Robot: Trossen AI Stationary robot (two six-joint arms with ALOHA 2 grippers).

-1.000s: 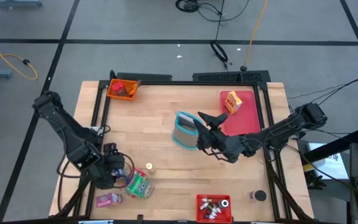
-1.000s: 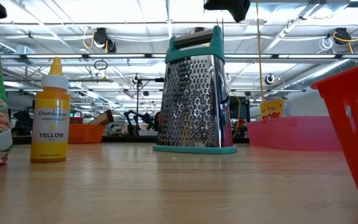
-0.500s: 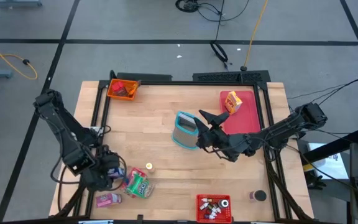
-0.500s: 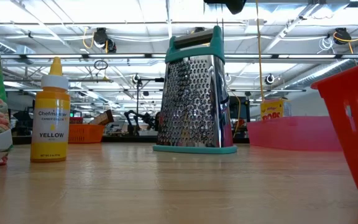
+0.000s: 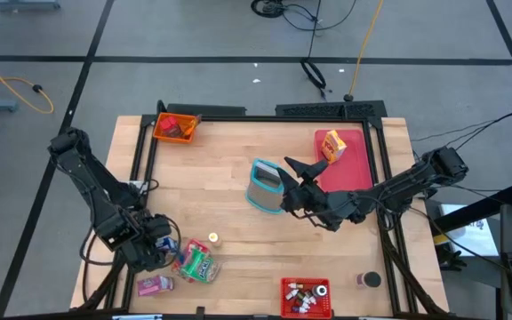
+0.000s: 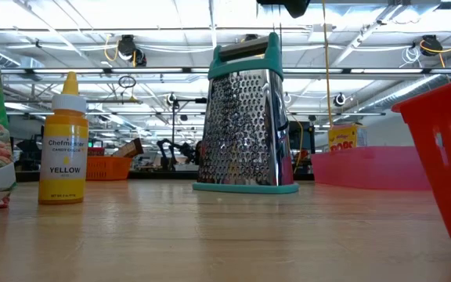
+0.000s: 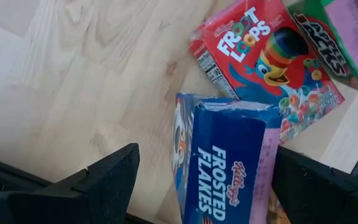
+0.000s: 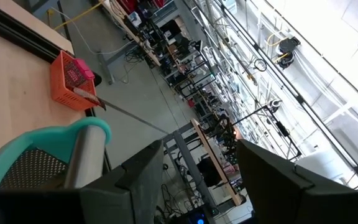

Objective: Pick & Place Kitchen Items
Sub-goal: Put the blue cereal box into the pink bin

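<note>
The Frosted Flakes packet [image 7: 225, 165], blue, lies on the table [image 5: 238, 160] near its front left corner, with the red Froot Loops packet [image 7: 263, 53] touching it and a green packet [image 7: 337, 37] just beyond; the left end effector [image 7: 204, 186] hangs above the blue one with its fingers [image 7: 107, 180] spread wide to either side and nothing between them but air, which reads as lining up for a pick rather than a grip made. A small yellow bottle [image 6: 63, 141] stands upright near this cluster, untouched. Toward the middle of the table stands the teal-handled grater [image 5: 263, 185], upright; the right end effector [image 5: 293, 182] sits just beside its top, fingers apart and not clamped on it. The pink tray [image 5: 349, 173] behind holds an orange box [image 5: 331, 145]; a red bin [image 5: 306, 298] at the front edge already carries small bottles, so sorting looks partly done.
</note>
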